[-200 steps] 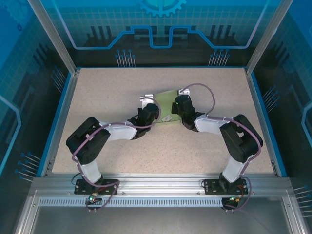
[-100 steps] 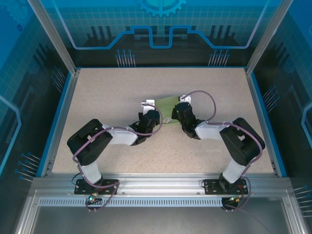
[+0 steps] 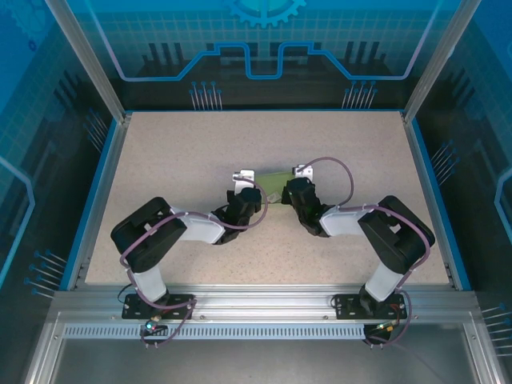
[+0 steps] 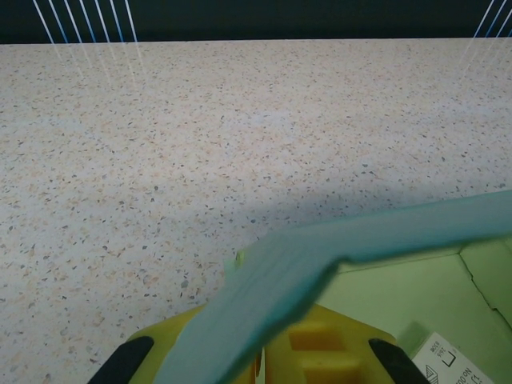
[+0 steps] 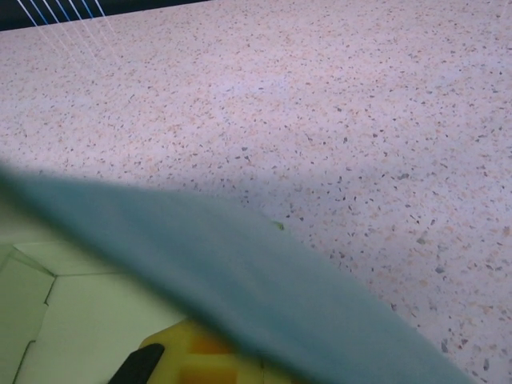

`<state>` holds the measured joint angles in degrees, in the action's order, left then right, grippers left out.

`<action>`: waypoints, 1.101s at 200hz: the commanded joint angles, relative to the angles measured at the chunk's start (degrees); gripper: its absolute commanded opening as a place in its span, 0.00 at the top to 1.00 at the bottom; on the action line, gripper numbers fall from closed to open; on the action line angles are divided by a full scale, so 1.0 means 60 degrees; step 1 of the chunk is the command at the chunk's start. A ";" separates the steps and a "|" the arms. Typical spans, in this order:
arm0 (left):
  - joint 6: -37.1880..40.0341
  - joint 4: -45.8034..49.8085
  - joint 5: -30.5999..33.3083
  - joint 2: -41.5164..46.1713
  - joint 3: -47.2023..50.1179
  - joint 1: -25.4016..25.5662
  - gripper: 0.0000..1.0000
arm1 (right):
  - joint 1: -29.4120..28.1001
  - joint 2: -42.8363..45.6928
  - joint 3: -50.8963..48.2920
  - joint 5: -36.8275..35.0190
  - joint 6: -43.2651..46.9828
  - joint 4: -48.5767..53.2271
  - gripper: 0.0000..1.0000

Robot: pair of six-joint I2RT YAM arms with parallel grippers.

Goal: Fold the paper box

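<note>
The left gripper (image 3: 257,191) and the right gripper (image 3: 287,190) were each clamped narrowly on the pale mint-green thin-card paper box (image 3: 274,181). They held it at its nine and three o'clock edges, mid-table, with the speckled beige tabletop (image 3: 168,152) stretching beyond.

We saw a big flat table (image 3: 160,160), sandy with tiny dark specks | a blue edge (image 3: 96,200) ran round it | shiny metal posts (image 3: 86,60) stood at the back corners | a dark blue wall (image 3: 264,48) with bright lines was behind | a grey metal rail (image 3: 264,302) lay along the near side
</note>
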<state>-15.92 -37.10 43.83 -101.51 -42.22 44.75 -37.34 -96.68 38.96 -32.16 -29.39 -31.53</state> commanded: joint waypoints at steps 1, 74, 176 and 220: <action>0.0134 -0.0221 0.0165 0.0300 0.0253 0.0085 0.88 | -0.0177 0.0003 -0.0332 -0.0220 -0.0181 0.0188 0.94; 0.0076 -0.0219 0.0156 0.0909 0.0597 0.0085 0.77 | -0.0324 0.0017 -0.0506 -0.0579 0.0058 0.0178 0.99; -0.0128 0.1240 -0.0893 0.2940 0.1153 0.0057 0.41 | -0.0482 -0.0014 -0.0184 -0.0909 0.0435 0.0636 1.00; -0.0025 0.3273 -0.2190 0.4355 0.0368 -0.0405 0.36 | -0.0499 -0.0008 -0.0095 -0.0960 0.0486 0.0695 1.00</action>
<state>-16.43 -25.67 36.27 -79.29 -36.25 44.23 -39.40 -96.64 37.98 -37.08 -26.96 -31.51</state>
